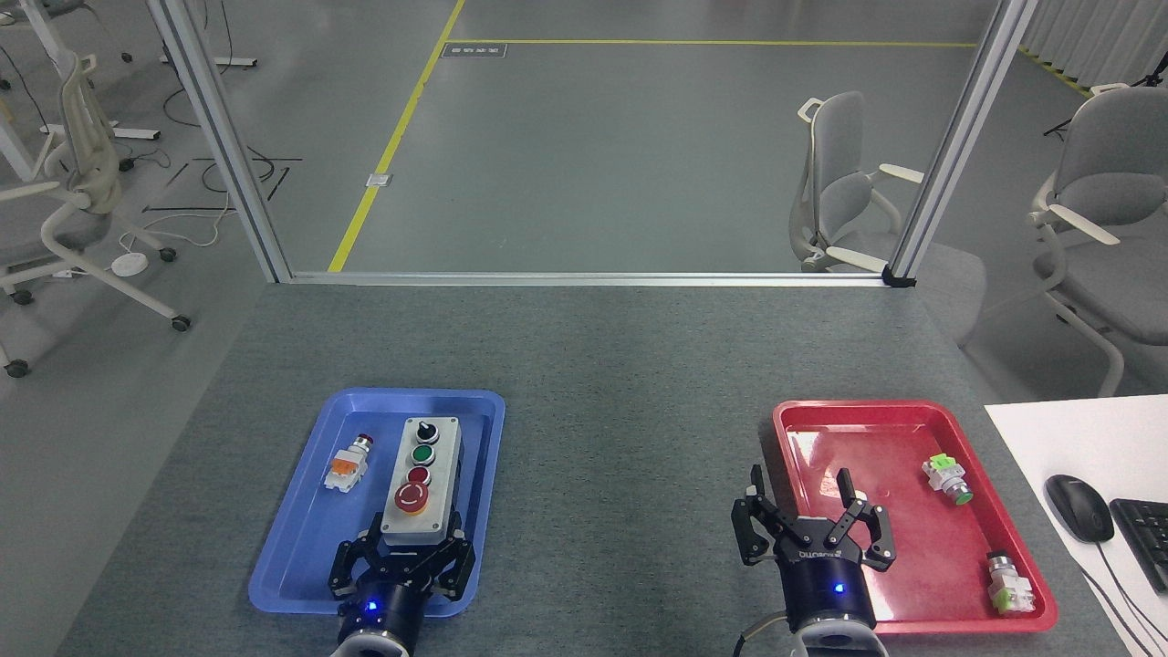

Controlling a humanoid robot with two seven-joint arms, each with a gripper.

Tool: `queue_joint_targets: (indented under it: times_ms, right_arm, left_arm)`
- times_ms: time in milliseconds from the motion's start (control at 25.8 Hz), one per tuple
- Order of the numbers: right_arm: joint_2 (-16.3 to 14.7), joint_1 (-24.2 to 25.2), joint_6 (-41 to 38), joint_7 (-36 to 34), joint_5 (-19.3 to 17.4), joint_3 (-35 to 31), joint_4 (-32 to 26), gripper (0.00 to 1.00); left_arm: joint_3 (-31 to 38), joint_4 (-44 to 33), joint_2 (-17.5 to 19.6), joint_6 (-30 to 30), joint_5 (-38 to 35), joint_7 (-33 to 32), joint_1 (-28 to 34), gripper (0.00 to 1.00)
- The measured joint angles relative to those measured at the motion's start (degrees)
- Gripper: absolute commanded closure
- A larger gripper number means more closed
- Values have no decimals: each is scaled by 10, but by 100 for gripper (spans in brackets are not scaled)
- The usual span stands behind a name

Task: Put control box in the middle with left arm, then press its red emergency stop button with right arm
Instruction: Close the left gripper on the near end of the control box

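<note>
My left gripper straddles the near end of the box in the blue tray, fingers spread, not clamped. My right gripper hangs released, right of the box.

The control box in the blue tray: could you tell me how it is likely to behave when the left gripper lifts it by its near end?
The control box looks rigid, so it should not flex. Held only at its near end by the left gripper, the long body may sag or pivot. Its smooth grey sides could slip.

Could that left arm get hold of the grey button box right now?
Probably yes. The left gripper stands open at the near end of the control box in the blue tray, and nothing lies between them; the loose switch sits clear to the side.
</note>
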Motion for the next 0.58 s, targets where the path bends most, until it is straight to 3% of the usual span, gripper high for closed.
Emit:
queue_joint_targets:
  times_ms: [194, 349, 426, 581]
  right_arm:
    - [2, 0, 13, -2, -3, -1, 2, 2]
    - [1, -4, 27, -4, -4, 2, 2, 2]
    - [3, -5, 30, -4, -4, 9, 1, 2]
    - [7, -5, 44, -3, -3, 23, -3, 2]
  left_arm:
    - [-3, 48, -4, -1, 2, 0, -39, 2]
    - [-4, 66, -4, -4, 3, 0, -52, 38]
    - [-4, 71, -2, -8, 3, 1, -54, 51]
    - [-4, 75, 1, -24, 4, -6, -59, 90]
